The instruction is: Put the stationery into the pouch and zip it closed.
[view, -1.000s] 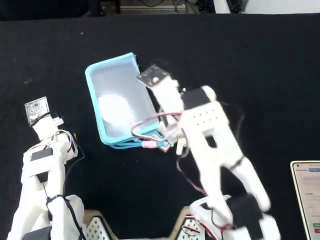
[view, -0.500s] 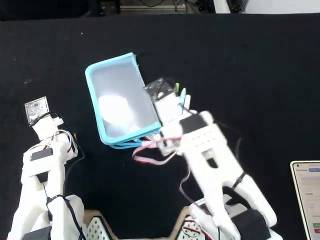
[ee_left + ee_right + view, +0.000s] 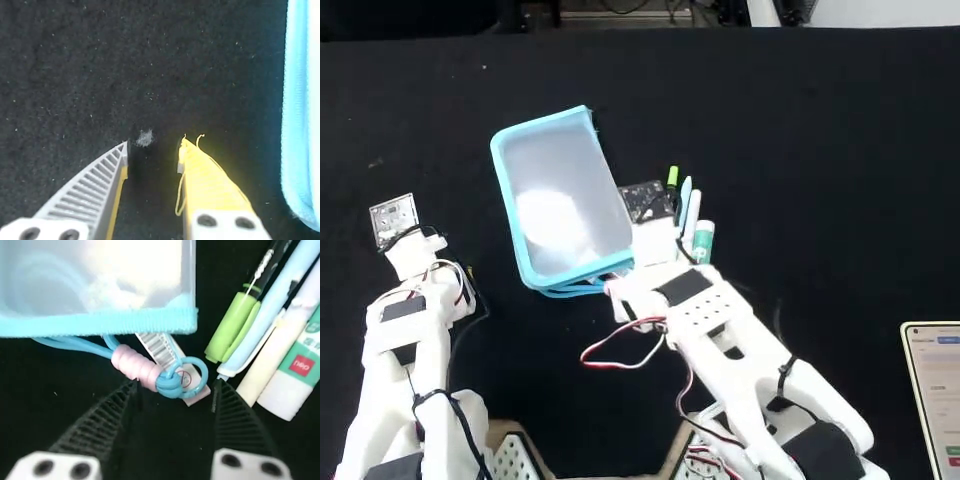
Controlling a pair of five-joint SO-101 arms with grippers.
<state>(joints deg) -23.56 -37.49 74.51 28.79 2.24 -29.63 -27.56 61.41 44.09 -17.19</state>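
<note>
Since the right arm (image 3: 695,305) has drawn back toward the near edge over the last second, the stationery it was covering is now showing in the high view. A green highlighter (image 3: 672,177), a light blue pen (image 3: 686,198) and a glue stick (image 3: 702,241) are lying side by side on the black table (image 3: 840,130), just right of the pouch (image 3: 560,205) and outside it. The pouch is lying flat, left of centre, in the same place as before. The left arm (image 3: 408,310) is staying at the near left, unmoved. A tablet (image 3: 933,385) is sitting at the right edge.

In the left wrist view, the left gripper (image 3: 152,146) is hanging released, jaws apart over bare table and grasping nothing. The pouch's blue edge (image 3: 299,95) is running alongside, apart from it.

In the right wrist view, the right gripper (image 3: 175,385) is standing open. The zip pull (image 3: 165,374), a pink bead on a blue ring, is lying between the jaws, touching neither. The pouch is lying just beyond, and the highlighter, pen and glue stick are resting beside one jaw.
</note>
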